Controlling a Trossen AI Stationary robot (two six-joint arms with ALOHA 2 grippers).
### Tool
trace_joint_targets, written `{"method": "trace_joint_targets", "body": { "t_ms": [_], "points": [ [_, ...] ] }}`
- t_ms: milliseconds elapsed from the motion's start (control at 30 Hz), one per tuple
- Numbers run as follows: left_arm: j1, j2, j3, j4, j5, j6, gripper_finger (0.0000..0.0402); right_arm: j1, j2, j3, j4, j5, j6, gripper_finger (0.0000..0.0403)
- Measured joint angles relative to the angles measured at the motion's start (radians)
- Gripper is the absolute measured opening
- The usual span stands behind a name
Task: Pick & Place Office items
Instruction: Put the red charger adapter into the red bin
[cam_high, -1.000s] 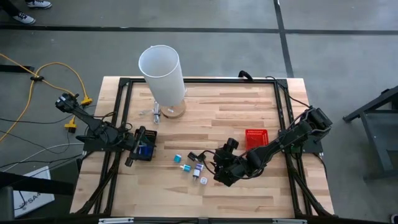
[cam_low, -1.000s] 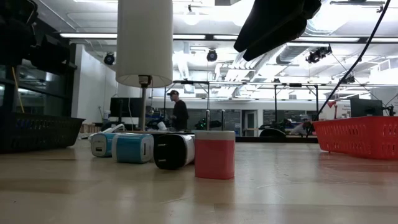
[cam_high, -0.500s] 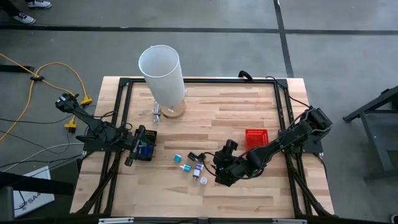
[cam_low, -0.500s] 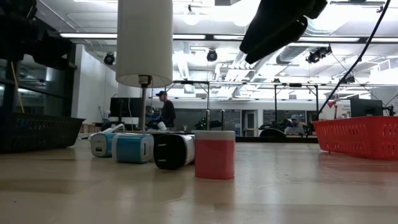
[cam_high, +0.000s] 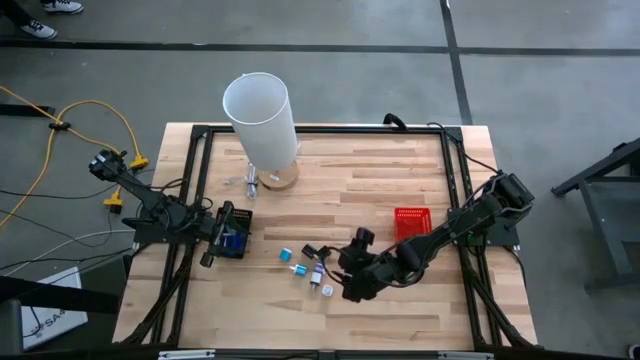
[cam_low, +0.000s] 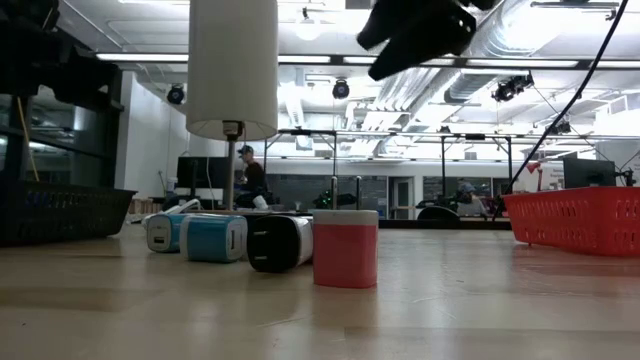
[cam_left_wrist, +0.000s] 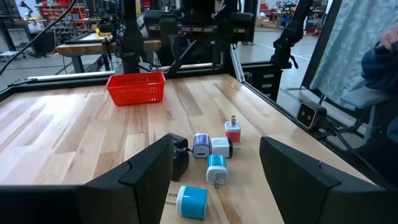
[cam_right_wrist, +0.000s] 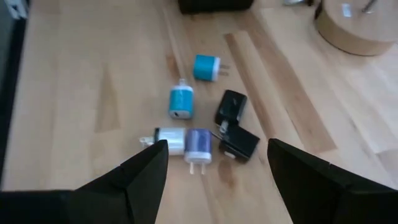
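Observation:
The office items are small plug-shaped pieces lying loose on the wooden table near its middle: a teal one (cam_high: 285, 255), a blue one (cam_high: 297, 269), a white one (cam_right_wrist: 169, 140), a purple-blue one (cam_right_wrist: 198, 143), two black ones (cam_right_wrist: 230, 107) and a red-topped one (cam_left_wrist: 233, 132). In the low view they stand in a row (cam_low: 278, 242). My right gripper (cam_high: 343, 278) hovers open above their right side, slanting down at them (cam_right_wrist: 217, 149). My left gripper (cam_high: 243, 238) waits open at the left, pointing level toward them (cam_left_wrist: 216, 142).
A red mesh basket (cam_high: 411, 222) stands right of the items. A tall white cylinder (cam_high: 260, 120) on a round wooden base stands at the far left. A dark mesh basket (cam_low: 60, 212) shows at the left. A black frame (cam_high: 320, 130) borders the table.
My right gripper has tipped and swung a little toward the table's left, over the items, staying open and above them. The items have not moved.

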Motion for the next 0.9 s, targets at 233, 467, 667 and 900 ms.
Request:
{"method": "trace_joint_targets", "body": {
  "t_ms": [233,467,667,900],
  "points": [
    [0.0,0.0,0.0,0.0,0.001,0.0,0.0233,0.009,0.0,0.0,0.093,-0.051,-0.029,0.0262],
    [0.0,0.0,0.0,0.001,0.001,0.0,0.0233,0.048,0.004,0.0,0.206,-0.041,-0.068,0.0262],
    [0.0,0.0,0.0,0.002,0.001,0.0,0.0233,0.1,0.085,0.0,0.328,-0.025,-0.082,0.0262],
    [0.0,0.001,0.0,0.005,0.001,0.0,0.0233,0.125,0.19,0.0,0.326,-0.011,-0.037,0.0262]
  ]
}}
